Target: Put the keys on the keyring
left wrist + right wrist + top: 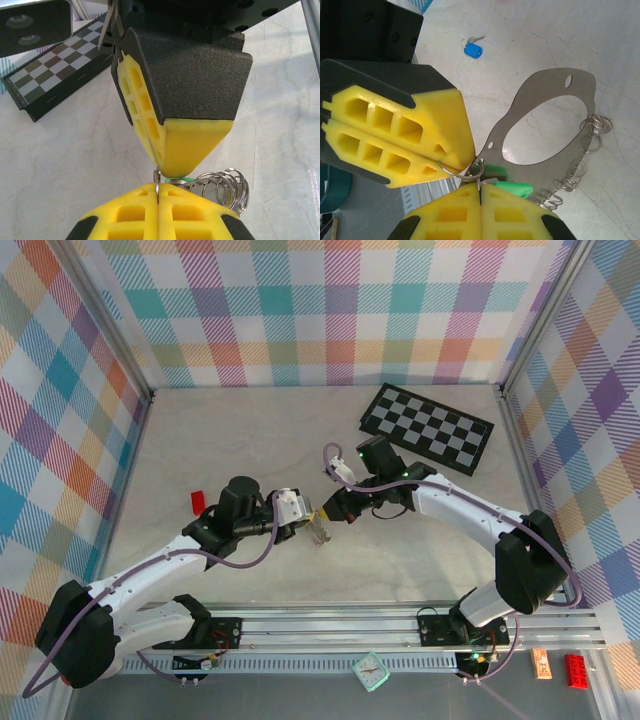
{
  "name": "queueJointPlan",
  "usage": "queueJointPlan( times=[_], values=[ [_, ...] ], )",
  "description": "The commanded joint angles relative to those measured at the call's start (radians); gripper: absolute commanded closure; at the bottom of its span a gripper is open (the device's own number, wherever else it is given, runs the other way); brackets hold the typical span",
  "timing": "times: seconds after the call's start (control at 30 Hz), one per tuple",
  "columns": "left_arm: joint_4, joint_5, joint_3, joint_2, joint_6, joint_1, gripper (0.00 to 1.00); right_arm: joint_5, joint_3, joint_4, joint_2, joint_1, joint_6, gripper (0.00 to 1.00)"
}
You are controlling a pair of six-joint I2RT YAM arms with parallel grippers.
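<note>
left gripper [157, 201] clamped on small ring [472, 169], right gripper [480, 202] clamped on thin ring, tips touching at lower centre; keyring [535, 90] just right, end at tips; risk: thin ring slips from pinch, key drops onto bench [545, 30]

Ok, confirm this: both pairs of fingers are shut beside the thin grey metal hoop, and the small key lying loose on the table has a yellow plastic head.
Wrong colour: the small loose key has a blue plastic head, as the right wrist view shows. The left fingers and right fingers are indeed shut beside the thin grey metal hoop.
</note>
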Motion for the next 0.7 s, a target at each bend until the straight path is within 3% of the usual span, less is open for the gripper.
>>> queueJointPlan(
  times=[0.0,0.13,0.3,0.47,0.67],
  values=[
    [0.102,0.038,-0.026,-0.036,-0.056,-0.017,1.00,0.007,0.002,0.040,-0.002,-0.028,0.013,0.95],
    [0.224,0.053,-0.067,-0.030,-0.150,-0.017,1.00,0.038,-0.063,0.128,-0.083,-0.029,-0.023,0.74],
    [0.343,0.122,-0.102,-0.007,-0.253,0.003,1.00,0.105,-0.207,0.302,-0.226,-0.029,-0.231,0.60],
    [0.425,0.207,-0.119,0.009,-0.328,0.045,1.00,-0.004,-0.237,0.349,-0.260,-0.028,-0.445,0.58],
    [0.466,0.263,-0.127,0.020,-0.373,0.065,1.00,-0.082,-0.206,0.363,-0.208,-0.018,-0.455,0.61]
  ],
)
